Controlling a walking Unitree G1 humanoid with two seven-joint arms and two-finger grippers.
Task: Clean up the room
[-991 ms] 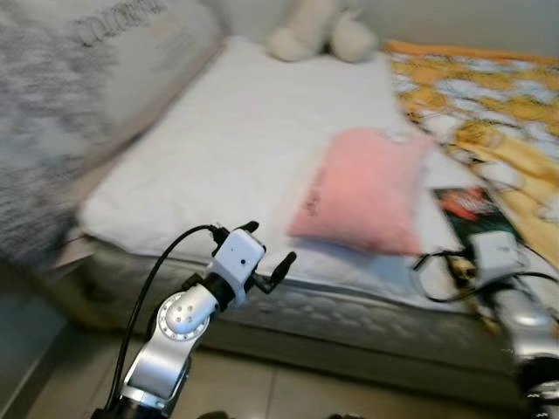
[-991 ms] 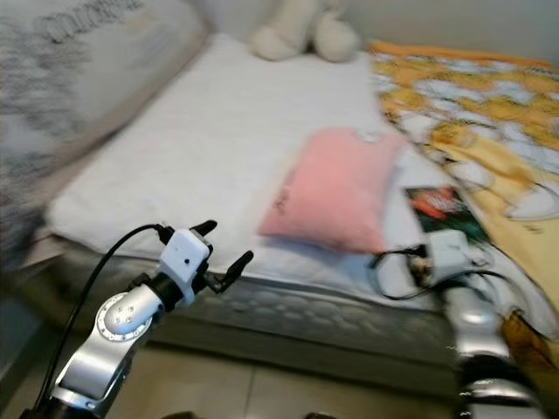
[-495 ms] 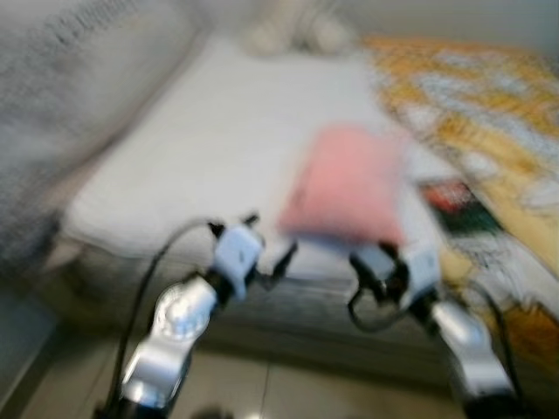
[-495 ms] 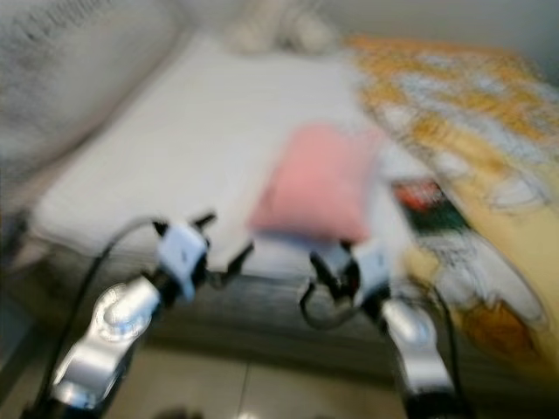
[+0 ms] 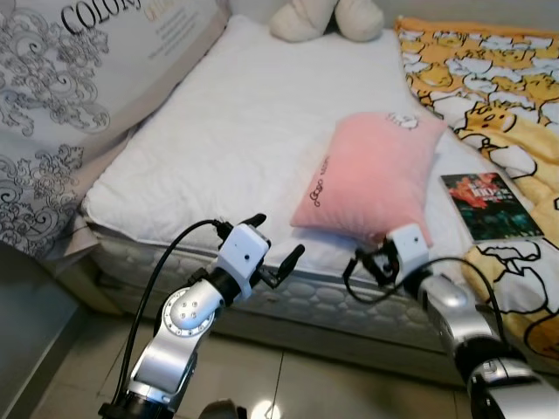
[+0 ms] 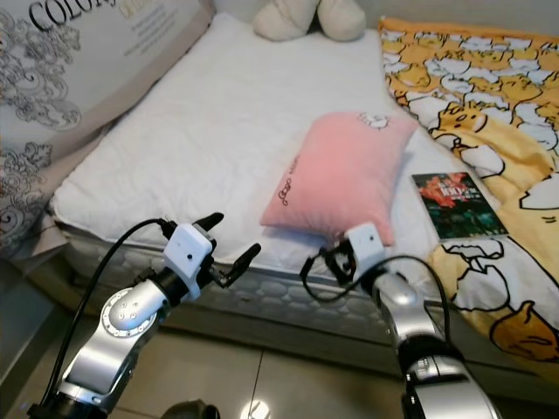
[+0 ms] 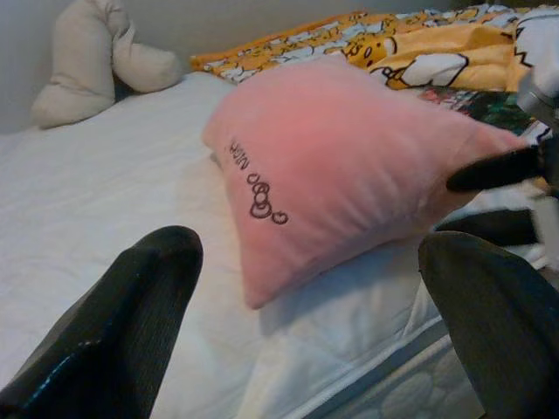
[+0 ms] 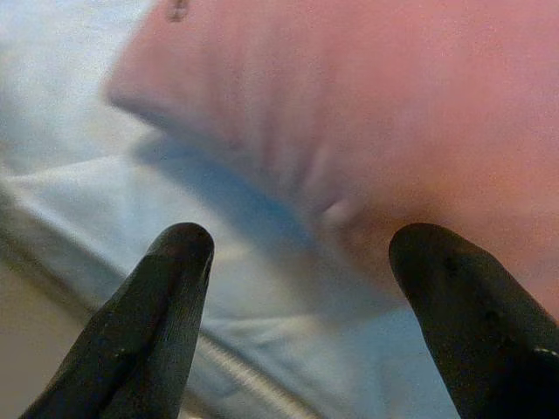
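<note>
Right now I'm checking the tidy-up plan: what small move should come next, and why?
Probably ease the right gripper forward to take the pink pillow by its near edge. Its fingers are open just short of that edge, at the mattress rim, while the left gripper hangs open farther off.

Head eyes look down over the bed — wrist cameras sit well apart, sharing the pink pillow.

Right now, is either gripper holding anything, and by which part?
Nothing is held. The left gripper is open, short of the bed edge. The right gripper is open at the near edge of the pink pillow, not closed on it.
</note>
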